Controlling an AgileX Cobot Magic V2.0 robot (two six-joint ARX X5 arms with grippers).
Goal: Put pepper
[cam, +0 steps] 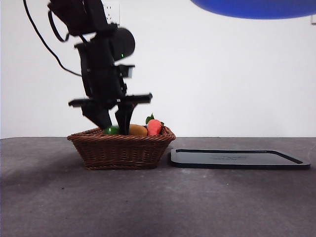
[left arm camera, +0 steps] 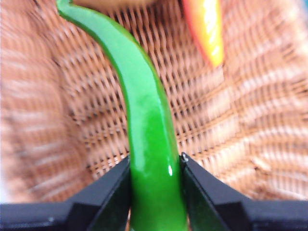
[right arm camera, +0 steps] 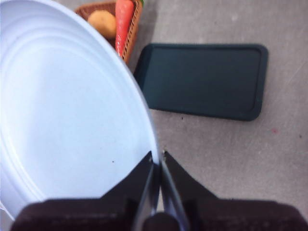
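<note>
The pepper [left arm camera: 144, 106] is glossy green, long and curved, and lies inside the brown wicker basket [left arm camera: 250, 125]. My left gripper [left arm camera: 155, 161] is shut on its near end, one black jaw on each side. In the front view the left gripper [cam: 111, 123] reaches down into the basket [cam: 121, 148], and only a bit of the pepper [cam: 111, 130] shows above the rim. My right gripper [right arm camera: 157, 156] is shut on the rim of a pale blue plate [right arm camera: 72, 110], held high above the table; the plate's underside [cam: 256, 7] shows at the top of the front view.
An orange-yellow oval fruit [cam: 138, 130] and a red-orange fruit with green leaves [cam: 154, 127] lie in the basket beside the pepper. A flat black tray [cam: 239, 159] lies on the grey table right of the basket; it also shows in the right wrist view [right arm camera: 207, 79].
</note>
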